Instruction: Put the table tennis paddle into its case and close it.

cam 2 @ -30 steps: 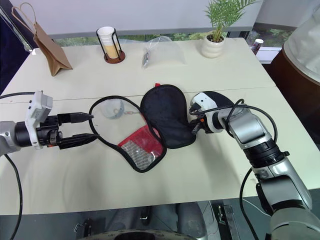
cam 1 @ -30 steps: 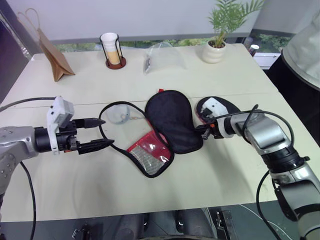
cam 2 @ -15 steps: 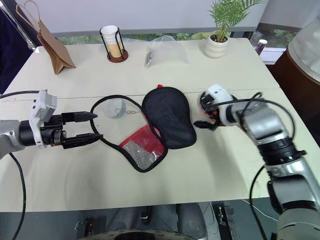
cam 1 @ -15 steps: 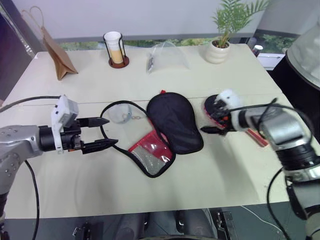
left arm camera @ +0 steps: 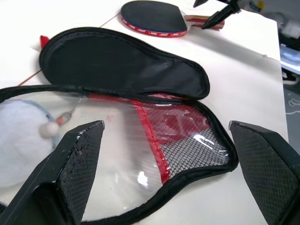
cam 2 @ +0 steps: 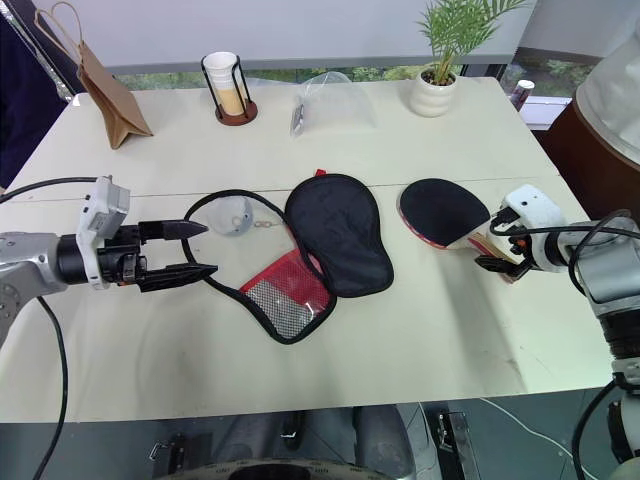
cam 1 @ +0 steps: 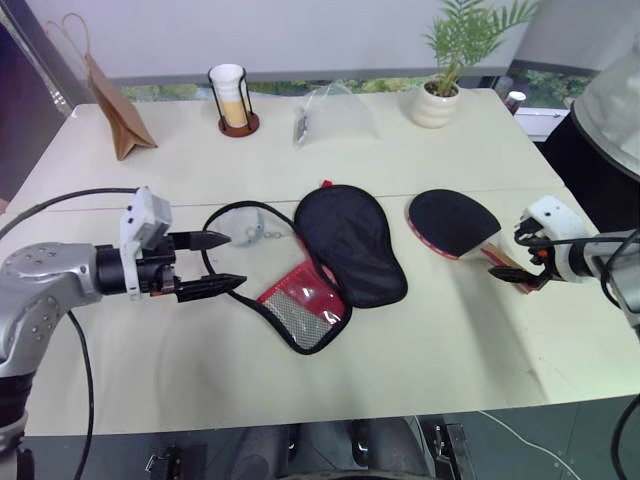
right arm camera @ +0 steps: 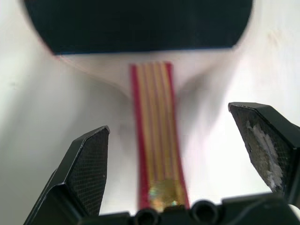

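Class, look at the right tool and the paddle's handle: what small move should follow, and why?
Probably lower the right tool and close it on the handle: it is open, the handle lies between its fingers, and the paddle lies outside the open case.

Cream table [cam 1: 420, 330] with paddle [cam 1: 452, 222], open case [cam 1: 345, 240]

You had a broad cream tabletop [cam 1: 330, 390] before you, evenly lit, with a thin seam running across its middle. Along its far edge stood a brown paper bag [cam 1: 112, 110], a paper cup in a dark wire holder [cam 1: 230, 97], a clear plastic bag [cam 1: 330, 108] and a small palm in a white pot [cam 1: 438, 95]. Behind them ran a pale wall [cam 1: 300, 35] above a low window strip [cam 1: 330, 86] showing greenery. A dark bin-like object with a pale cover [cam 1: 612, 100] stood at the right edge.
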